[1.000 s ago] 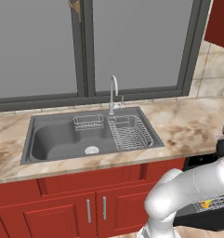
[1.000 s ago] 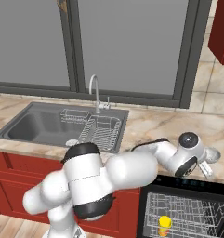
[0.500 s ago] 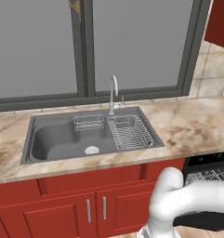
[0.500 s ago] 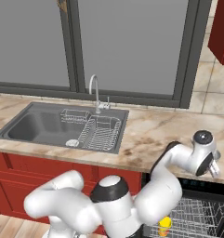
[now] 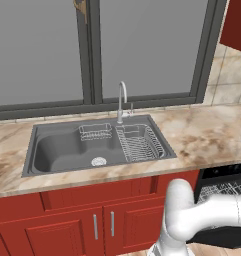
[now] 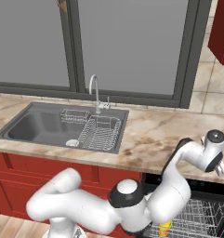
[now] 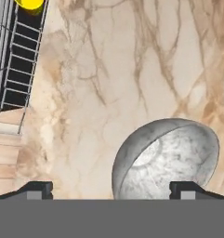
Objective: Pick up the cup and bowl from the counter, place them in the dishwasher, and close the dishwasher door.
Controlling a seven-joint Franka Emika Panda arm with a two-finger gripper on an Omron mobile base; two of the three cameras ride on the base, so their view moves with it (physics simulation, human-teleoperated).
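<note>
base views: sink (image 5: 97, 145) seen from behind-left and behind-right, shared | hand view: close, straight down on table (image 7: 132, 69)

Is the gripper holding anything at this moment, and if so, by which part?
Nothing is held. The gripper is open above the counter, its fingertips apart, with the grey bowl below, ungripped.

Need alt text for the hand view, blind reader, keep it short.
Looking straight down on a grey metal bowl sitting on the beige-and-brown marbled counter, between the open pincer finger tips and nearer one of them. Along one edge, grey-white wire rack of the open dishwasher shows, with a yellow object in it.
</note>
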